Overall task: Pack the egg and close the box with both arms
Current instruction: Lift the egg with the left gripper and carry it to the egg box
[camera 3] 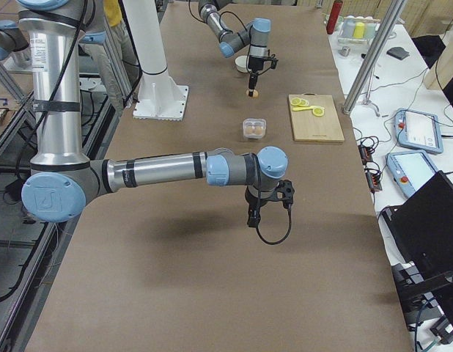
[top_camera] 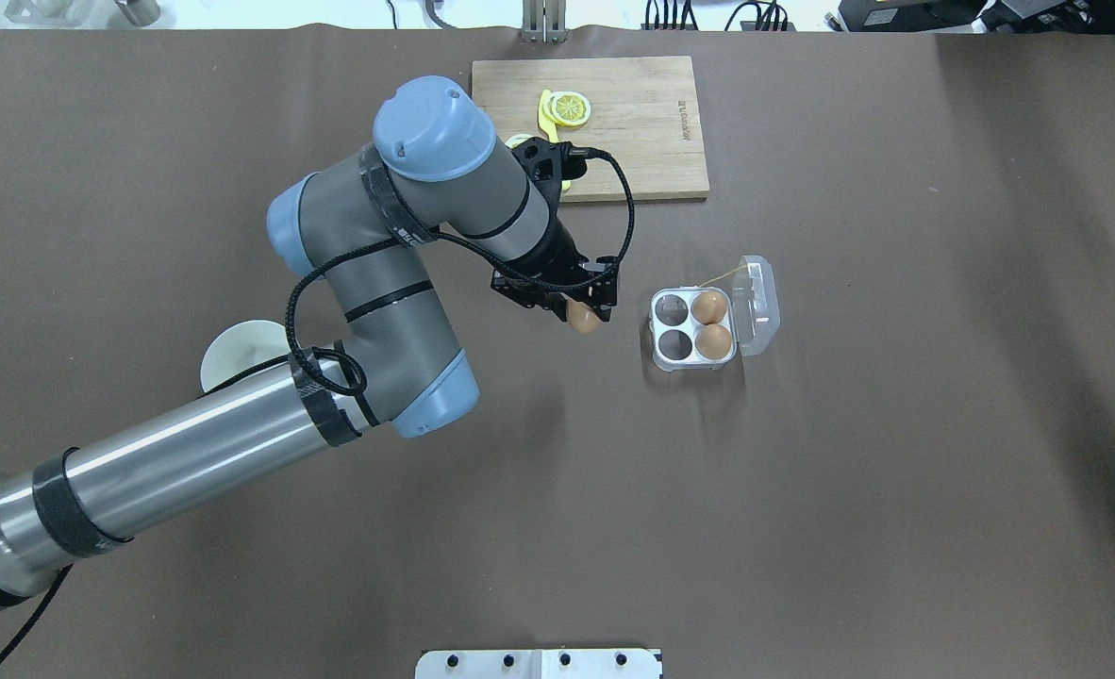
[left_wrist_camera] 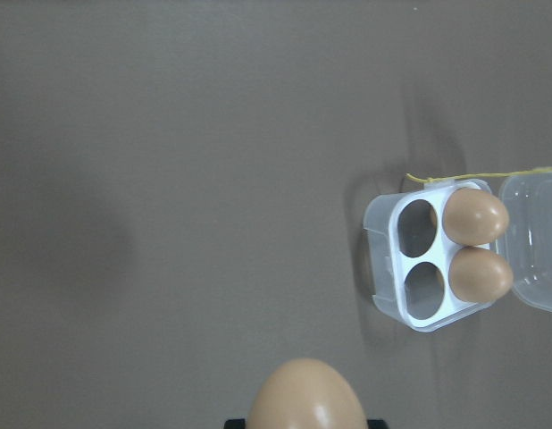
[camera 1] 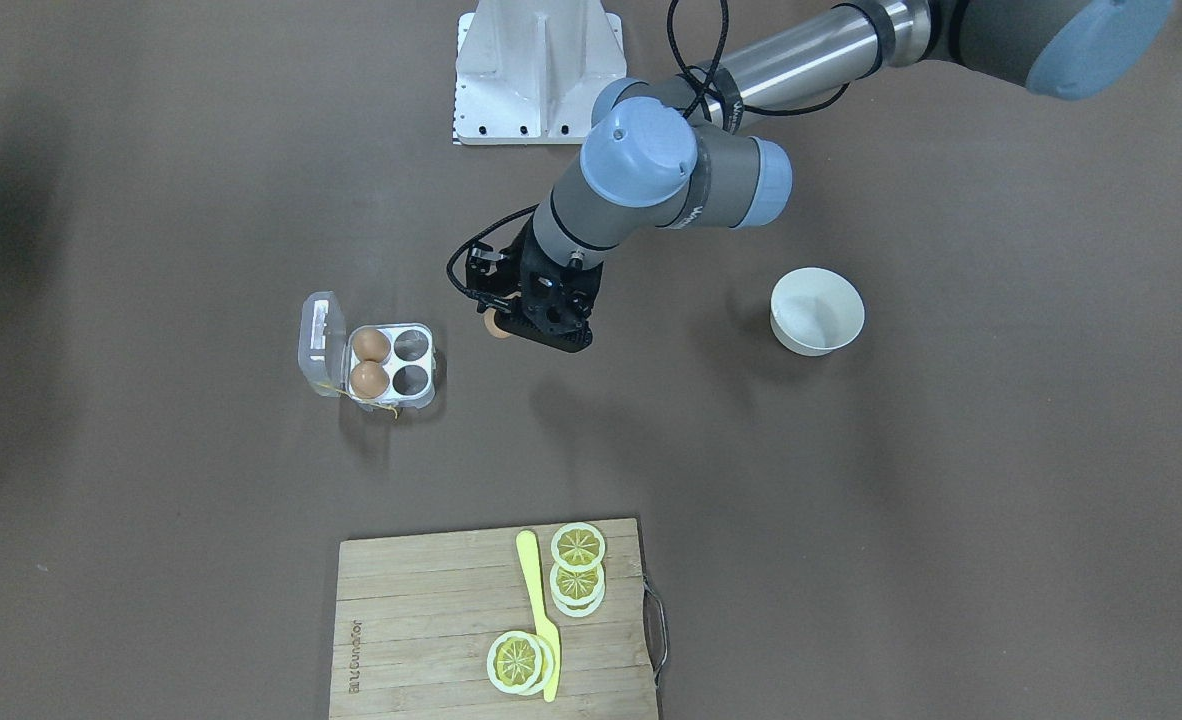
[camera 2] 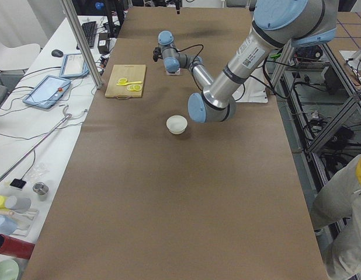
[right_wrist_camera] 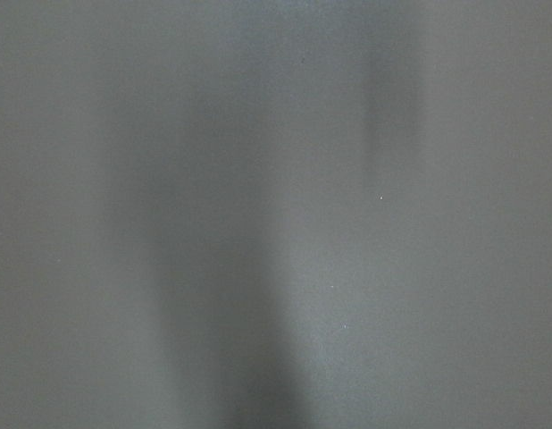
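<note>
My left gripper (top_camera: 584, 313) is shut on a brown egg (top_camera: 584, 319) and holds it above the table, a short way from the box (top_camera: 691, 326). The egg also fills the bottom of the left wrist view (left_wrist_camera: 307, 398). The box (camera 1: 392, 360) is a clear four-cell carton with its lid (top_camera: 758, 304) open and lying flat on the far side from the gripper. Two brown eggs (top_camera: 710, 325) sit in the cells by the lid; the two cells nearer the gripper are empty. My right gripper (camera 3: 251, 218) hangs over bare table, far from the box; I cannot tell if it is open.
A white bowl (camera 1: 817, 310) stands on the table under my left arm's side. A wooden cutting board (camera 1: 421, 620) with lemon slices (camera 1: 578, 565) and a yellow knife (camera 1: 536, 600) lies at the operators' edge. A white metal stand (camera 1: 536, 70) is at the robot's base.
</note>
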Tool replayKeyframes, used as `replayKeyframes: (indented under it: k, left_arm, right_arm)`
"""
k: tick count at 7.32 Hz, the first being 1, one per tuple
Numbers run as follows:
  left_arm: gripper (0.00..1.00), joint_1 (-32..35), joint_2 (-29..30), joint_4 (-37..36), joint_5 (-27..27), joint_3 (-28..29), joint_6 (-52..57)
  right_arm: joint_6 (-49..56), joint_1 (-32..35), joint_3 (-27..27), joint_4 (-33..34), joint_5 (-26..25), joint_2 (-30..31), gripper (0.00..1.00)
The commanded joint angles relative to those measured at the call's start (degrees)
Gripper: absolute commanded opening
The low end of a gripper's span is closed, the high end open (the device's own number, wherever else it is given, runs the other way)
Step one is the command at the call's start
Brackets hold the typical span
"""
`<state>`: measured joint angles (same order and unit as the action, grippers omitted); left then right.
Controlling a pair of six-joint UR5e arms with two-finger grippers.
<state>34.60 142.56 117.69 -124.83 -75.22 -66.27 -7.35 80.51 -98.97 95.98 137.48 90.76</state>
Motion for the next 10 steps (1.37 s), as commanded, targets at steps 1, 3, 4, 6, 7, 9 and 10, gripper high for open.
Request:
replayKeyframes:
  k: [1, 3, 4, 6, 7, 9, 10]
  left_arm:
    - [0.19, -2.07, 2.97, 3.24, 3.26, 4.27, 0.0]
    - [0.19, -3.65, 5.17, 3.6, 4.94, 6.65, 0.44]
    - [0.19, -4.44, 5.44, 3.6, 5.03, 7.1, 0.53]
    - [0.19, -7.07, 6.06, 3.6, 8.72, 8.59, 0.7]
    - [0.19, -7.96, 6.41, 3.69, 10.64, 8.68, 0.7]
    - [0.19, -8.84, 7.37, 4.04, 12.58, 8.95, 0.62]
    - [0.19, -8.93, 8.51, 4.04, 12.85, 9.9, 0.35]
  right_arm:
    - [0.05, 0.0, 0.44, 0.0, -0.2, -0.05, 1.0]
    - [0.14, -0.09, 0.97, 0.0, -0.2, -0.14, 1.0]
    - [0.14, -0.09, 0.97, 0.0, -0.2, -0.23, 1.0]
    - [0.14, -0.09, 1.06, 0.0, -0.2, -0.32, 1.0]
    - [0.14, -0.09, 1.06, 0.0, -0.2, -0.23, 1.0]
    - [0.14, 0.0, 1.24, 0.0, -0.2, -0.32, 1.0]
    - [0.14, 0.0, 1.24, 0.0, -0.2, -0.14, 1.0]
